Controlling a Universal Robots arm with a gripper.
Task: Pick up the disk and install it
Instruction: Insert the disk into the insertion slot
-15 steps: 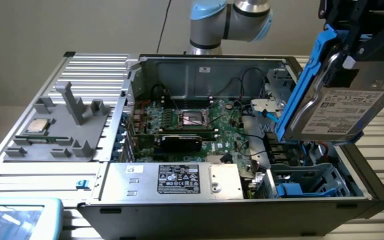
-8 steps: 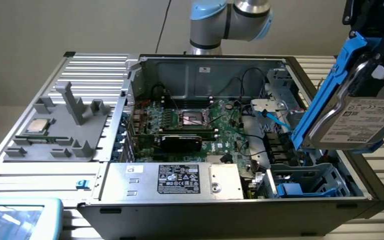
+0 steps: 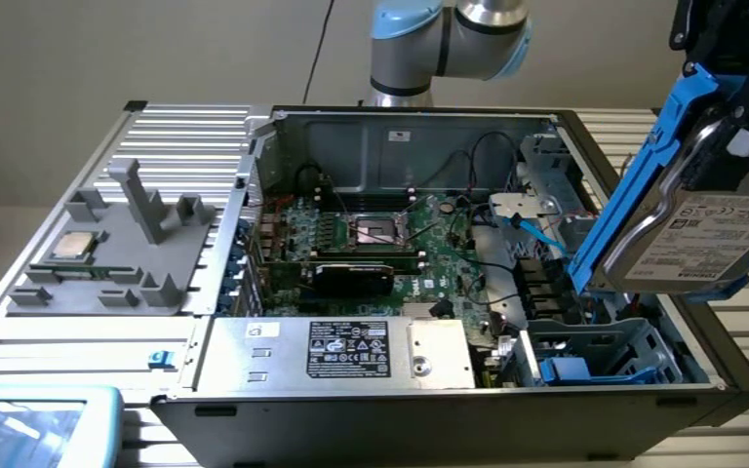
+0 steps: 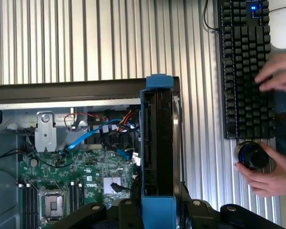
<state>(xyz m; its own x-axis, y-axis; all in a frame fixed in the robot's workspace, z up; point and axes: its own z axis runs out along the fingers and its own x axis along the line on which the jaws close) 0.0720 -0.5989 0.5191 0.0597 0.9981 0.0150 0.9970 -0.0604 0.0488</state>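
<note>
Exterior view: my fingers [image 4: 187, 205] are closed on the disk [image 3: 706, 239], holding it tilted on edge in the air over the open case [image 3: 401, 414], near the drive bay [image 3: 609, 353]. Judged rigid, fairly heavy, shock-sensitive; grip its broad faces firmly, sparing the blue carrier tabs.

Legible: "TOSHIBA" on the disk [image 3: 706, 239] label; "DELL" on the motherboard [image 4: 91, 177]; power supply sticker [image 3: 348, 349] print too small to read.
</note>
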